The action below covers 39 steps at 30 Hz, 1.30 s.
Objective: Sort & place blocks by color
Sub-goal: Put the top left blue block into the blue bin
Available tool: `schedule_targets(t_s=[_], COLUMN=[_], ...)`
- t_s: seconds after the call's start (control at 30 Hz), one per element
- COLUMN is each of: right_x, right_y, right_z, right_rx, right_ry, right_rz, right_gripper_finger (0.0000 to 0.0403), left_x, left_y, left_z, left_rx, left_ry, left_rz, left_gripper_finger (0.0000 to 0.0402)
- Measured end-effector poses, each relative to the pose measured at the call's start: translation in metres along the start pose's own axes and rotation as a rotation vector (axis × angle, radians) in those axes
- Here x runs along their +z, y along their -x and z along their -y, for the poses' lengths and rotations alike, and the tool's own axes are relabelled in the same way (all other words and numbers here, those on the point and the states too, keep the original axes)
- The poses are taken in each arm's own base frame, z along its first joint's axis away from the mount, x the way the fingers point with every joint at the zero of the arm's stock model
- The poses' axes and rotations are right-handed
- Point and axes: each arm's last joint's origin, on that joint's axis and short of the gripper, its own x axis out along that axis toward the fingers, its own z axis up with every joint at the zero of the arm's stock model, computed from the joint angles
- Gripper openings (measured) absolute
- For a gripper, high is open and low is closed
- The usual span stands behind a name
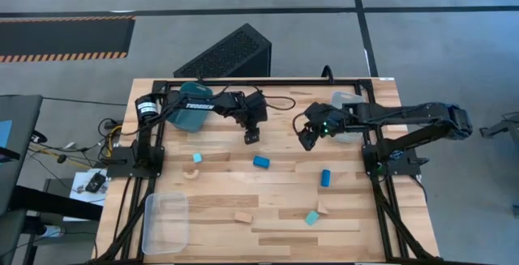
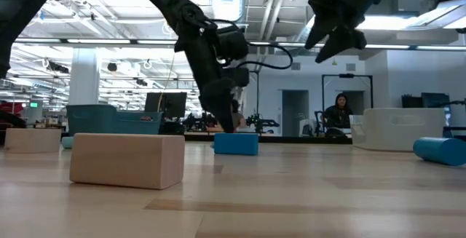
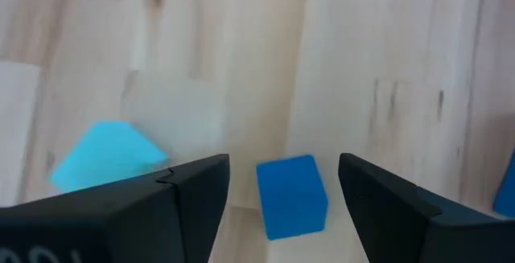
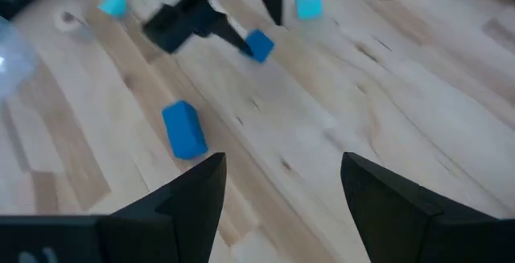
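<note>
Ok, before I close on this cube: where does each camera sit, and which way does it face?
High: above the table, looking straight down; both arms show, left gripper and right gripper.
Low: at table-top height, looking level across into the room; both arms enter from above, tan block nearest.
Left wrist: looks down past the open left gripper at the blue cube.
Right wrist: looks down past the open right gripper.
Shared: blue bar shows in high and right wrist views.
</note>
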Motion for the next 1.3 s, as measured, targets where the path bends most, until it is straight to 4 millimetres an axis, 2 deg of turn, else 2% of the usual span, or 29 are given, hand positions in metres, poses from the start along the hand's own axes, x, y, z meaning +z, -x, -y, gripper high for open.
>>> schedule_targets(t_s=[0.13, 0.23, 0.4, 0.73, 0.83, 0.93, 1.07, 1.3], right_x=[0.01, 0.015, 0.018, 0.018, 0.018, 0.019, 0.022, 0.037], right_y=[-0.001, -0.002, -0.003, -0.003, -0.003, -0.003, -0.003, -0.003], right_z=[0.004, 0.008, 0.015, 0.014, 0.014, 0.016, 0.022, 0.035], right_rx=[0.054, 0.072, 0.067, 0.068, 0.07, 0.067, 0.055, 0.123], right_ry=[-0.009, -0.011, -0.033, -0.085, -0.085, -0.091, -0.095, -0.085], right_rz=[0.042, 0.049, 0.041, 0.039, 0.037, 0.039, 0.047, 0.097], right_gripper_finger=[0.027, 0.027, 0.027, 0.027, 0.027, 0.027, 0.0269, 0.0265], left_x=[-0.001, -0.001, -0.005, -0.012, -0.013, -0.014, -0.015, -0.015], left_y=[0.009, 0.008, -0.008, -0.031, -0.034, -0.035, -0.029, 0.0], left_z=[0.002, 0.002, 0.001, -0.003, -0.003, -0.003, -0.005, -0.008], left_rx=[0.002, -0.012, -0.019, 0.026, 0.023, 0.024, 0.025, 0.013], left_ry=[0.016, 0.003, 0.016, 0.031, 0.035, 0.047, 0.077, 0.191], left_rz=[-0.016, -0.018, -0.05, -0.115, -0.124, -0.129, -0.142, -0.137], left_gripper_finger=[0.0224, 0.0224, 0.0224, 0.0223, 0.0207, 0.0167, 0.0104, 0.0102])
